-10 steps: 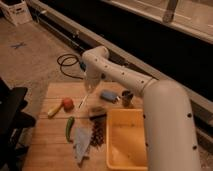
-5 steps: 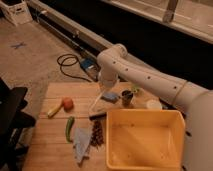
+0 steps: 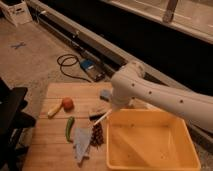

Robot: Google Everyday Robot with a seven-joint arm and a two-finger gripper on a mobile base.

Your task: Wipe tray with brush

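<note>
At the far left corner of the tray (image 3: pixel 150 159), the gripper (image 3: pixel 113 108) hangs at the lower end of a thick, smooth white arm (image 3: pixel 165 100). The arm enters from the right, bends at a rounded elbow and turns straight down to the table. Whether the gripper is spread or closed cannot be told, since the wrist hides it.

The brush (image 3: pixel 102 119) is a slim white stick lying slanted. Its upper end reaches the gripper and its lower end points left and toward the camera over the wood, just outside the tray's wall. The tray is a large yellow-orange plastic tub with raised walls and rounded corners, lying below and right of the gripper.

Just left of the gripper sits a short dark block (image 3: pixel 98 112) with a pale top. A blue sponge (image 3: pixel 105 94) lies just beyond it. Below the gripper, beside the tray's left wall, are a knobbly dark brown object (image 3: pixel 97 135) and a crumpled grey-blue cloth (image 3: pixel 82 144). Further left lie a green chilli (image 3: pixel 69 128), a round red-orange fruit (image 3: pixel 67 103) and a pale yellow piece (image 3: pixel 54 111), all on the slatted wooden table (image 3: pixel 47 150).
</note>
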